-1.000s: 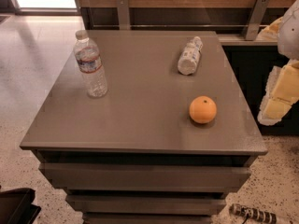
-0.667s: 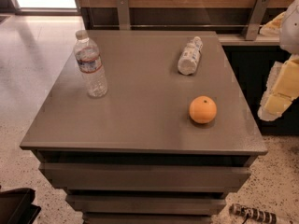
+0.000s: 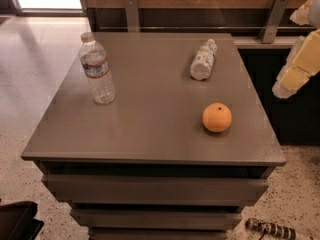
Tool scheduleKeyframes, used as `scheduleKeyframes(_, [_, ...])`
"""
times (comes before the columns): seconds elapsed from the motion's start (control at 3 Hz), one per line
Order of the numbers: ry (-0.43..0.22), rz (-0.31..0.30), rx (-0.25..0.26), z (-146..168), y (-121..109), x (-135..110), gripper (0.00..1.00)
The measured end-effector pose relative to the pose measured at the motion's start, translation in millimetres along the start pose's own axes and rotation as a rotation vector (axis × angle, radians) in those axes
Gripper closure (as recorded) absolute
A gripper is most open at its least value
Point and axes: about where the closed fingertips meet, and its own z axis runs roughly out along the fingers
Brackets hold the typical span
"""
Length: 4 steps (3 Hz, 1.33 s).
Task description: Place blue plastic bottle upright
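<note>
The blue plastic bottle [image 3: 202, 60], small with a pale printed label and a white cap, lies on its side at the back right of the grey table top [image 3: 150, 129], cap pointing away. My gripper [image 3: 295, 66], pale yellow and white, hangs in the air off the table's right edge. It is to the right of the lying bottle and well apart from it. It holds nothing that I can see.
A clear bottle with a blue-and-red label band [image 3: 97, 69] stands upright at the back left. An orange [image 3: 217, 117] sits at the front right. A wooden wall with metal brackets [image 3: 131, 11] runs behind the table. A dark counter [image 3: 290, 114] stands to the right.
My gripper has risen a little at the right edge of the view. The bottles and the orange have not moved.
</note>
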Motion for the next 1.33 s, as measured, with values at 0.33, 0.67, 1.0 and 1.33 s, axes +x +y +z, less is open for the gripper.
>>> scheduleKeyframes(0.33, [-0.066, 0.176, -0.005, 3, -27, -3, 0.0])
scheduleKeyframes(0.67, [-0.055, 0.355, 0.012, 11, -52, -2, 0.0])
scheduleKeyframes(1.0, [-0.004, 0.532, 0.047, 27, -77, 1, 0.0])
scheduleKeyframes(1.33, [0.01, 0.7, 0.077, 43, -97, 3, 0.0])
